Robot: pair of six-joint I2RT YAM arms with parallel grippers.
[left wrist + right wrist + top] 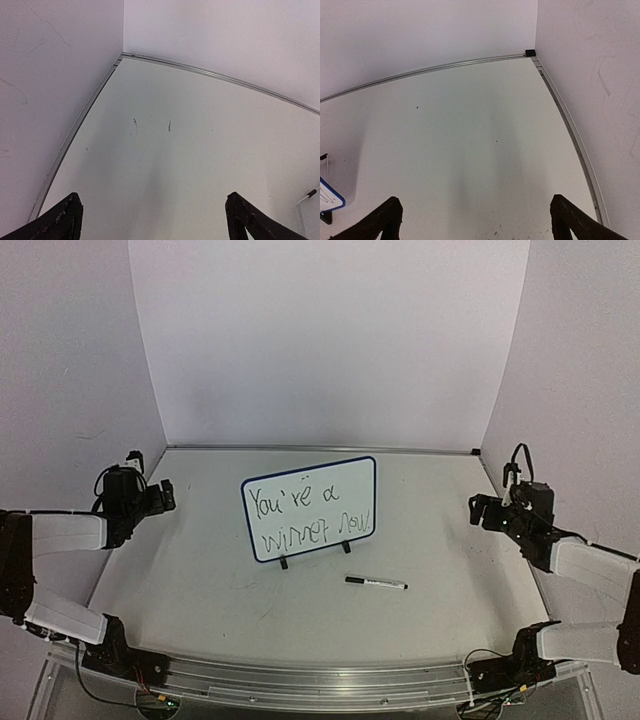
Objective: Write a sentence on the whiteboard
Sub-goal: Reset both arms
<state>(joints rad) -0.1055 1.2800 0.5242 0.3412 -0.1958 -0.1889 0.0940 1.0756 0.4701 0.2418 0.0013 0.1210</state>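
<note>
The whiteboard (pixel 310 508) stands upright on two black feet in the middle of the table, its blue frame tilted. The sentence (pixel 312 515) fills it in two slanted rows of black handwriting. A corner of the board shows at the left edge of the right wrist view (pixel 329 196). A black-and-white marker pen (pixel 376 583) lies on the table in front of the board, to its right. My left gripper (pixel 166 494) is open and empty at the far left, its jaws wide in the left wrist view (pixel 152 215). My right gripper (pixel 482 510) is open and empty at the far right (pixel 472 217).
White walls enclose the table on the left, back and right, with a metal rail (pixel 320 450) along the back edge. A metal rail runs along the front edge (pixel 320 680) between the arm bases.
</note>
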